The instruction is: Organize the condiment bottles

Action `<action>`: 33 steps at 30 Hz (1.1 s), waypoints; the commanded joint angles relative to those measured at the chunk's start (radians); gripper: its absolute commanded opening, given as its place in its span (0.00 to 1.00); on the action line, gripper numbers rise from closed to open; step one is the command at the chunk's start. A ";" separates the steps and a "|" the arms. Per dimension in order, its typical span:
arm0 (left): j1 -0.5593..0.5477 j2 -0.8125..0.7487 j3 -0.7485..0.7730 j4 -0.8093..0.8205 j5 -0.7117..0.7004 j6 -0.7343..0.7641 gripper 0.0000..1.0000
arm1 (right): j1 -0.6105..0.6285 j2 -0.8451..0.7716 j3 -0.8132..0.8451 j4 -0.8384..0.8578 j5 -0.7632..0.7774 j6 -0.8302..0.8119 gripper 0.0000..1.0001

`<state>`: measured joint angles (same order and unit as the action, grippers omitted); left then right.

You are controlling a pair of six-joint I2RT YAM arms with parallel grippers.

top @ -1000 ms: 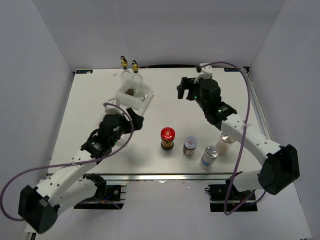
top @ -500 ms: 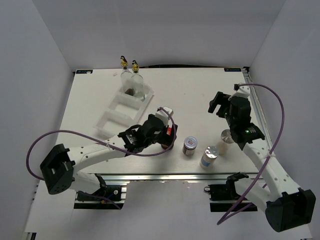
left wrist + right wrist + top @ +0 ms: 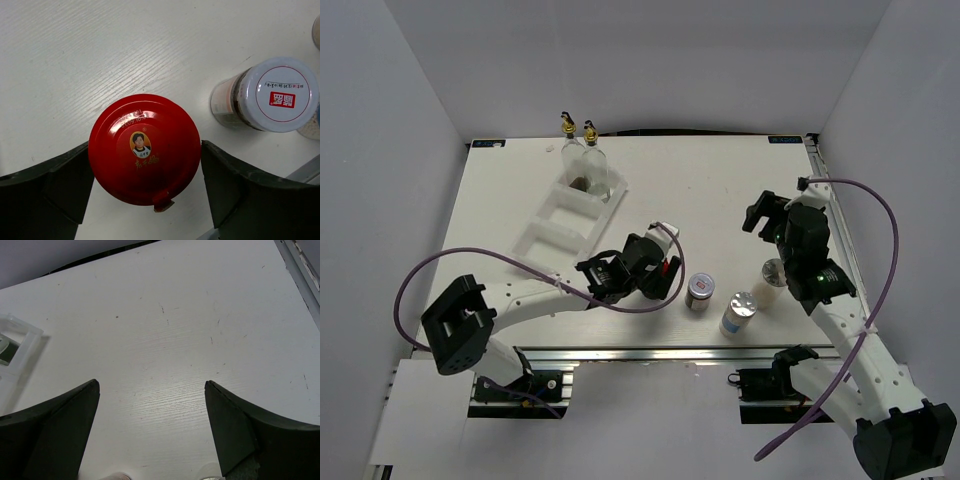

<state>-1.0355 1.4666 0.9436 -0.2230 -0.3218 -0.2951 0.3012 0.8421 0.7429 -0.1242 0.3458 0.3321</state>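
Left claw (image 3: 146, 146) spread, straddling red jar (image 3: 145, 160); cap has portrait logo, date stamp illegible. Right claw (image 3: 151, 385) spread above counter (image 3: 165, 335).

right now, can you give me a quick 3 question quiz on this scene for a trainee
1. Which thing sits between the fingers of the left gripper? A) a white shaker B) the red-capped jar C) nothing
2. True or false: the right gripper is shut on a white shaker.
3. How many glass bottles with gold pourers stand at the far end of the white stepped tray?

Key: 1 B. 2 false, it is open with nothing between its fingers. 3 two.
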 commanded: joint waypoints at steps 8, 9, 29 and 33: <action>-0.006 -0.026 0.109 0.060 -0.141 -0.007 0.19 | -0.005 -0.035 -0.022 0.051 0.053 -0.019 0.89; -0.006 -0.034 0.121 0.056 -0.190 -0.013 0.12 | -0.004 -0.037 -0.023 0.052 0.053 -0.019 0.89; 0.495 -0.210 0.141 0.114 -0.278 -0.024 0.00 | -0.007 -0.012 -0.036 0.075 0.133 -0.031 0.89; 0.586 -0.172 0.155 0.146 -0.206 -0.016 0.00 | -0.005 0.005 -0.034 0.083 0.137 -0.033 0.89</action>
<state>-0.4953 1.3190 1.0725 -0.2157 -0.5922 -0.3218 0.3008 0.8383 0.7071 -0.0998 0.4507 0.3088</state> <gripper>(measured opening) 0.778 0.895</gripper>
